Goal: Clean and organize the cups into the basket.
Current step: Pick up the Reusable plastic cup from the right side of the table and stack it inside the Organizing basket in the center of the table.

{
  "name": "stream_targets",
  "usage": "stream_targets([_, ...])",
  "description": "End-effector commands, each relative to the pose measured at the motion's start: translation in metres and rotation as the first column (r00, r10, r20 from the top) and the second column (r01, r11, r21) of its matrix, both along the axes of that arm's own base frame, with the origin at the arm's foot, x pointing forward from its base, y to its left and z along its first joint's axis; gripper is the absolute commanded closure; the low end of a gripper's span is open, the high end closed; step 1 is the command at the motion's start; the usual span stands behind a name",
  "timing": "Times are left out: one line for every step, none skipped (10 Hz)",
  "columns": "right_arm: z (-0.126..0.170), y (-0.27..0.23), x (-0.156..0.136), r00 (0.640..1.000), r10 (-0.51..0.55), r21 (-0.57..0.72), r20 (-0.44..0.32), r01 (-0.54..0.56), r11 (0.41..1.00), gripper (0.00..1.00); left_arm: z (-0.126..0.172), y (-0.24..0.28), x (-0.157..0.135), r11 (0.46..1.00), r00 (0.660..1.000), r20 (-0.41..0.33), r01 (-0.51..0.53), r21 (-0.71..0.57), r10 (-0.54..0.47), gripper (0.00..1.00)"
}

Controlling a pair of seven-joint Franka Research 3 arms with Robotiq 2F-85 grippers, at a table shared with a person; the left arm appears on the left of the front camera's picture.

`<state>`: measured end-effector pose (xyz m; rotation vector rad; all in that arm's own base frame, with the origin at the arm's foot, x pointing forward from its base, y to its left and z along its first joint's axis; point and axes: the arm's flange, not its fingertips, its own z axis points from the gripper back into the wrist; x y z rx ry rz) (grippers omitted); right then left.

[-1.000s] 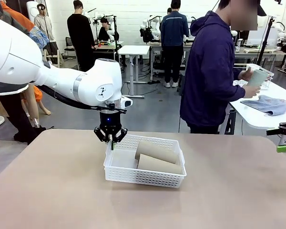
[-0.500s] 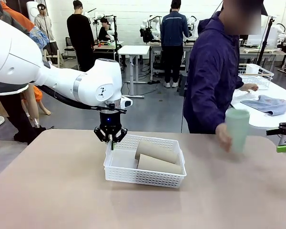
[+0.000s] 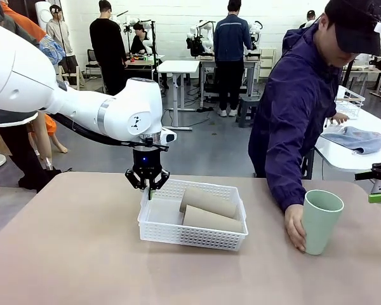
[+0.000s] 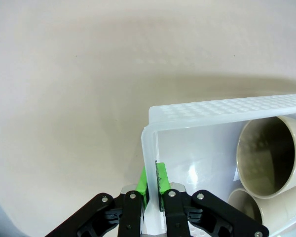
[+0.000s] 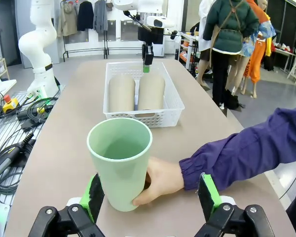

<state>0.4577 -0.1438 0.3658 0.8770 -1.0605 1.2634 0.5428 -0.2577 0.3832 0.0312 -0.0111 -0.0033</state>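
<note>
Mint cup (image 3: pixel 320 221) in person's hand (image 3: pixel 294 232), left end effector (image 4: pixel 151 177) pinching basket (image 4: pixel 227 106)

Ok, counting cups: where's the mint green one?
Front view, right side: the mint green cup stands upright in the person's hand, right of the white basket.

I'm driving from afar in what looks like a robotics lab: my left arm (image 3: pixel 114 114) reaches over a tan table (image 3: pixel 82 254), people (image 3: pixel 108 44) stand at rows of white workbenches (image 3: pixel 178 67) across a grey-floored hall, and loose cables (image 5: pixel 10 148) trail beside the table.
</note>
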Motion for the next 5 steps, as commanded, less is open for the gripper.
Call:
stream_targets([0.001,-0.001,-0.001,1.000,0.006,-0.007,0.008,-0.006,1.000,0.00,0.001,0.000,-0.001,1.000,1.000,0.003,0.003,0.002,-0.003,1.00])
stream_targets([0.001,-0.001,-0.001,1.000,0.006,-0.007,0.008,-0.006,1.000,0.00,0.001,0.000,-0.001,1.000,1.000,0.003,0.003,0.002,-0.003,1.00])
stream_targets([0.001,-0.001,-0.001,1.000,0.006,-0.007,0.008,-0.006,1.000,0.00,0.001,0.000,-0.001,1.000,1.000,0.003,0.003,0.002,-0.003,1.00])
stream_targets([0.000,0.000,0.000,1.000,0.000,0.000,0.000,0.000,1.000,0.00,0.001,0.000,-0.001,1.000,1.000,0.003,0.003,0.002,-0.003,1.00])
stream_targets([-0.018,0.004,0.004,0.999,0.026,0.000,-0.025,-0.026,1.000,0.00,0.001,0.000,-0.001,1.000,1.000,0.003,0.003,0.002,-0.003,1.00])
